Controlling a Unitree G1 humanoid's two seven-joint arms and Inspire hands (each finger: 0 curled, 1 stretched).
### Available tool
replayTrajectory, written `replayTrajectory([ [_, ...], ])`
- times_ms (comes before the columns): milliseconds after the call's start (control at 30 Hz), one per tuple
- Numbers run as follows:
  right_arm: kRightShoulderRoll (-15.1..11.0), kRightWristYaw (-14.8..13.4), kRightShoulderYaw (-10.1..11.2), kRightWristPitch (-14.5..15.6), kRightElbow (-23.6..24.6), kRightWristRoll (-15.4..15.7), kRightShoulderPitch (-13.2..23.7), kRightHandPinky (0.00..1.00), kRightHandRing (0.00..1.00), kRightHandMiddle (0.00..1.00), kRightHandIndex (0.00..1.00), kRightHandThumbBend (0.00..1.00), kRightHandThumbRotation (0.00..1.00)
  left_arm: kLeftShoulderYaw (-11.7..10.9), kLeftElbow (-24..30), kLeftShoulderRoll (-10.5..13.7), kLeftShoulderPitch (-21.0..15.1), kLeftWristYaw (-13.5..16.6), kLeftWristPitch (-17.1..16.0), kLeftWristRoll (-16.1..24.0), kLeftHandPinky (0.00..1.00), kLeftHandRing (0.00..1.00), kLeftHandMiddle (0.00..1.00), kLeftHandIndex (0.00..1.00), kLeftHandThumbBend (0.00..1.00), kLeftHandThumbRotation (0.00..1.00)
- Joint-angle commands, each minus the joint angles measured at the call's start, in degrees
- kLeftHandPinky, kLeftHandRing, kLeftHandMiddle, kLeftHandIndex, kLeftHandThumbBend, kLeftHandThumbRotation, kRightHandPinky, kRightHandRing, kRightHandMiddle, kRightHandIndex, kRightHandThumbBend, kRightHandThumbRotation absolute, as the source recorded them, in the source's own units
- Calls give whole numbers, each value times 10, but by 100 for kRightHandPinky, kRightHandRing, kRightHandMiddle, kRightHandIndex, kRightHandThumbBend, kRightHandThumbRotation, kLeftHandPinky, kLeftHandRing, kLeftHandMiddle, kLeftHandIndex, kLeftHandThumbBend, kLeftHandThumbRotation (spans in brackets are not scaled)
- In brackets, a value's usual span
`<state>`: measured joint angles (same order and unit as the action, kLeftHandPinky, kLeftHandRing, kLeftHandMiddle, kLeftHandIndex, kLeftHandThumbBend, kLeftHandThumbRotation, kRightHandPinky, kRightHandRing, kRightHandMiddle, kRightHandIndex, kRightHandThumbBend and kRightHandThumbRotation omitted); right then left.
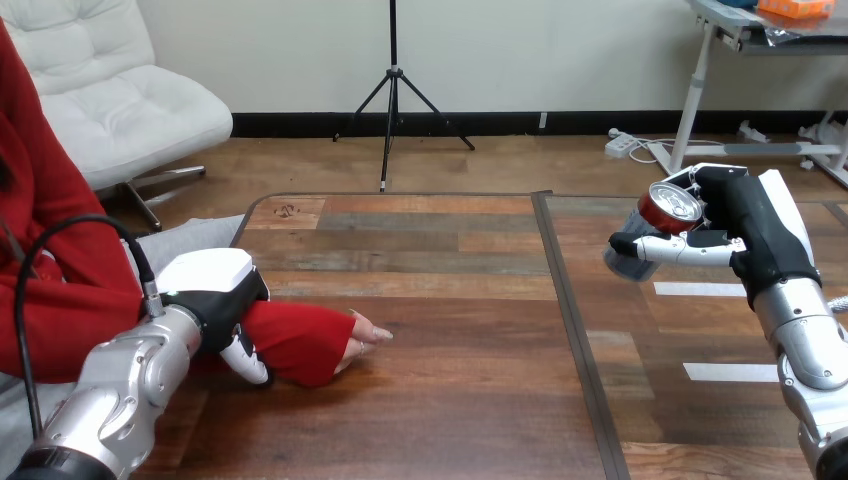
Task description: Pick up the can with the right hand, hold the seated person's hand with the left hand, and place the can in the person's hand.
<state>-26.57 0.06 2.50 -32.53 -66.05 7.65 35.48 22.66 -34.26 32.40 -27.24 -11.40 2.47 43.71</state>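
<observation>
A can (655,225) with a red top rim is lifted off the table at the right, tilted toward the right, with my right hand (735,225) shut on it, fingers and thumb wrapped round its body. At the left, the person's hand (368,332) rests on the table (450,400) at the end of a red sleeve (295,340). My left hand (215,290) lies over the sleeved forearm, its fingers curled down round it well back from the wrist.
A dark seam (570,310) runs front to back between two table sections. White tape strips (730,372) mark the right section below the raised can. The person sits at the left edge.
</observation>
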Motion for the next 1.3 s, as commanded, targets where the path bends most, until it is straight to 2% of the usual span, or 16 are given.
replayTrajectory([
  [0,4,-4,10,-14,33,-10,27,25,30,38,44,87,0,1,-9,-7,-20,5,6,-2,19,25,34,38,71,0],
  [767,1,-11,7,-16,28,-3,27,28,33,39,43,87,0,-18,23,3,-9,18,11,-31,16,23,32,36,68,0],
  [1100,3,-6,10,-14,26,-8,29,29,33,40,44,86,0,-41,43,11,2,51,-13,-49,19,26,35,38,67,0],
  [1267,4,-5,11,-14,25,-9,29,29,34,40,44,87,0,-49,53,15,8,60,-16,-52,22,30,38,39,66,0],
])
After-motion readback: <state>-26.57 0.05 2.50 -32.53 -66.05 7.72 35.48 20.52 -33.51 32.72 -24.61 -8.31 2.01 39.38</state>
